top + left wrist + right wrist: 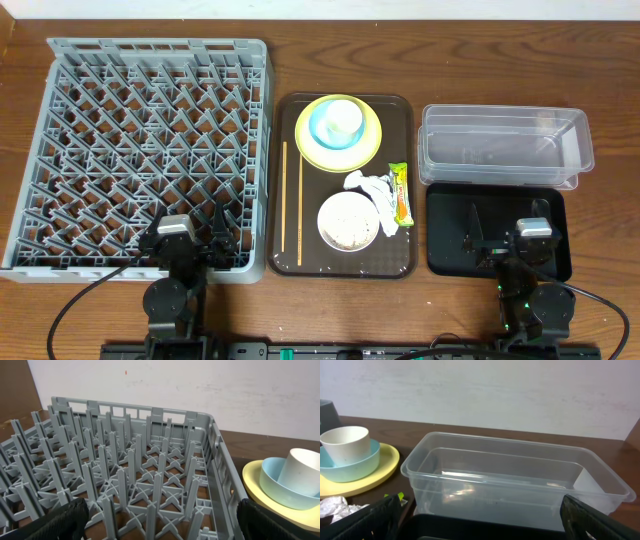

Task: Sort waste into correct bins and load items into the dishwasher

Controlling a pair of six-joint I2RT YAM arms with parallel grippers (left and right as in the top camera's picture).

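The grey dish rack (150,150) fills the left. On the brown tray (395,130) a yellow plate (308,135) holds a light-blue cup (318,125) with a white cup (342,118) inside it. Chopsticks (292,205), a white bowl (348,221) of rice crumbs, a crumpled tissue (372,187) and an orange-green wrapper (400,193) also lie on the tray. The clear tub (500,150) and the black tray (450,250) are at the right. My left gripper (190,235) (162,527) is open over the rack's near edge. My right gripper (505,222) (480,525) is open over the black tray.
The rack (140,460) is full of upright pegs. The clear tub (515,475) stands just beyond the black tray (485,527), with a pale wall behind it. The stacked cups (345,442) show at the left of the right wrist view.
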